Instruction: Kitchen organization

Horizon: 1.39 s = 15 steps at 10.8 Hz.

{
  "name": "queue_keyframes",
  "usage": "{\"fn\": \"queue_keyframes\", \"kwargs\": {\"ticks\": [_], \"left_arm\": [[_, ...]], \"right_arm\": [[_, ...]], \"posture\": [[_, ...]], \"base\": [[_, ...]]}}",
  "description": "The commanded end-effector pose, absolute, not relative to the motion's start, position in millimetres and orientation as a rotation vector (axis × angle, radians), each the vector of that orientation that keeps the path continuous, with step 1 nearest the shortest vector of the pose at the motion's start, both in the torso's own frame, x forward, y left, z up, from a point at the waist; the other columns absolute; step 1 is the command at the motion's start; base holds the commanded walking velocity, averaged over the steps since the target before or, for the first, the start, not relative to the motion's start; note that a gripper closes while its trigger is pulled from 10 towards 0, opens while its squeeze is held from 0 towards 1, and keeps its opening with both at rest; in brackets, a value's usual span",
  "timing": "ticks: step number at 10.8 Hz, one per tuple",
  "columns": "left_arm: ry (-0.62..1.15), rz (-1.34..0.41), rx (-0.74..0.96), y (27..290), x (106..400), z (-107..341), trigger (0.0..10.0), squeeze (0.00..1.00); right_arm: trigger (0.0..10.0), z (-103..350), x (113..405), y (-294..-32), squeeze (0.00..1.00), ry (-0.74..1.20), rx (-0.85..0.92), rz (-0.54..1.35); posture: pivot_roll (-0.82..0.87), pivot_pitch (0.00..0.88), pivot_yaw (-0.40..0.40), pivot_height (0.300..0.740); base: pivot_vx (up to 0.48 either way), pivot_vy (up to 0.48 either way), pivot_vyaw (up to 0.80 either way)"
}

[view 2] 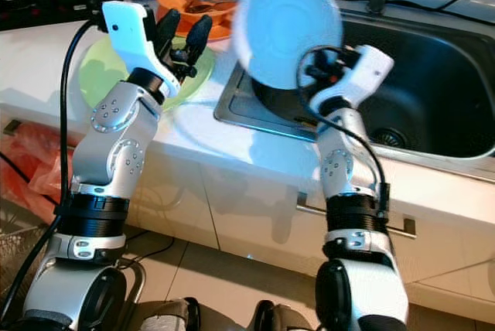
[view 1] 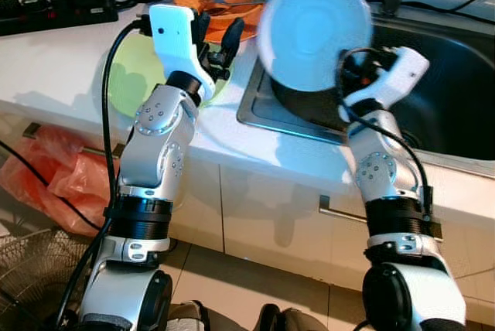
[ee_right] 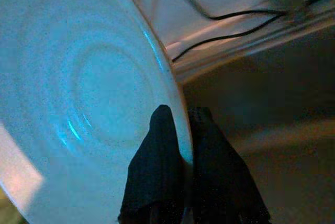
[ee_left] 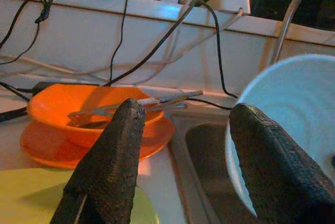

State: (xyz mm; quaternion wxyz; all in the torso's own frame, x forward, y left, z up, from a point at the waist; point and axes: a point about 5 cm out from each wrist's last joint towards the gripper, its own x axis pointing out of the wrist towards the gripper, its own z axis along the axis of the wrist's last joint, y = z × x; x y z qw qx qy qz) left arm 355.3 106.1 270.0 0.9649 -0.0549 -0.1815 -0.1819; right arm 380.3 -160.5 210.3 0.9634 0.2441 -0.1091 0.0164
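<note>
1. White cabinet fronts (view 1: 255, 215) with a metal handle (view 1: 340, 211) run below the countertop (view 1: 54, 68), nearest the robot; an orange plastic bag (view 1: 62, 176) lies low by the cabinet's left end.
2. Over the countertop's front part, left of the sink, the left gripper (view 1: 219, 37) hangs with its fingers (ee_left: 112, 161) spread wide and nothing between them, above a pale green plate (view 1: 131, 76) that lies flat near the sink's left rim.
3. The right gripper (ee_right: 180, 145) is raised over the front left corner of the steel sink (view 1: 456, 107), its two fingers pinched narrowly on the rim of a pale blue plate (view 1: 315, 31); one finger lies on the plate's face, the other behind the rim.
4. That plate is held tilted up on edge, in the air above the sink's left side.
5. Farther back on the countertop, by the sink's far left corner, an orange bowl (ee_left: 78, 111) sits on an orange plate (ee_left: 152, 140), with metal utensils (ee_left: 157, 100) lying across the bowl.
6. Black cables (ee_left: 152, 51) and a power strip (view 1: 54, 12) run along the countertop's far edge.
</note>
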Motion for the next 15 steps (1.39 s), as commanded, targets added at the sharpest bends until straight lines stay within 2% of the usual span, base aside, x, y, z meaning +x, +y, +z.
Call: {"fn": "queue_keyframes", "kwargs": {"ticks": [1,2,3,4,5,7,9,13,15], "left_arm": [[-0.393,-0.372,-0.087,104.7,352.7,274.7,10.0,0.0],[-0.392,-0.37,-0.086,105.1,352.9,274.6,10.0,0.0],[-0.388,-0.368,-0.085,105.9,352.9,273.6,10.0,0.0],[-0.382,-0.369,-0.084,106.0,352.6,272.0,10.0,0.0],[-0.365,-0.376,-0.083,105.3,352.4,268.5,10.0,0.0],[-0.325,-0.405,-0.078,102.1,350.6,260.0,10.0,0.0],[-0.239,-0.438,-0.103,98.0,348.4,240.1,10.0,0.0],[-0.213,-0.43,-0.14,94.4,346.8,220.6,10.0,0.0],[-0.189,-0.463,-0.121,84.4,343.1,212.4,10.0,0.0]], "right_arm": [[0.0,222.3,381.8,-169.2,0.0,-0.277,0.461,-0.022],[0.0,219.9,381.8,-174.9,0.0,-0.272,0.416,-0.066],[7.6,215.9,381.6,-183.2,0.0,-0.266,0.321,-0.127],[10.0,215.0,381.5,-183.5,0.0,-0.269,0.268,-0.132],[10.0,211.6,381.5,-182.4,0.0,-0.271,0.131,-0.143],[10.0,206.7,380.3,-176.6,0.0,-0.281,-0.036,-0.116],[10.0,199.5,380.4,-169.5,0.0,-0.28,-0.14,-0.08],[10.0,180.6,379.5,-165.3,0.0,-0.244,-0.247,-0.047],[10.0,171.2,378.5,-162.7,0.0,-0.224,-0.328,-0.022]], "posture": [[0.09,0.157,-0.046,0.74],[0.09,0.157,-0.046,0.74],[0.09,0.159,-0.047,0.74],[0.09,0.159,-0.047,0.74],[0.09,0.16,-0.047,0.74],[0.09,0.161,-0.046,0.74],[0.09,0.162,-0.047,0.74],[0.09,0.162,-0.048,0.74],[0.09,0.159,-0.047,0.74]], "base": [[0.0,0.0,0.0],[0.0,0.0,0.0],[0.0,0.0,0.0],[0.0,0.0,0.0],[0.0,0.0,0.0],[0.0,0.0,0.0],[0.0,0.0,0.0],[0.0,0.0,0.0],[0.0,0.0,0.0]]}}
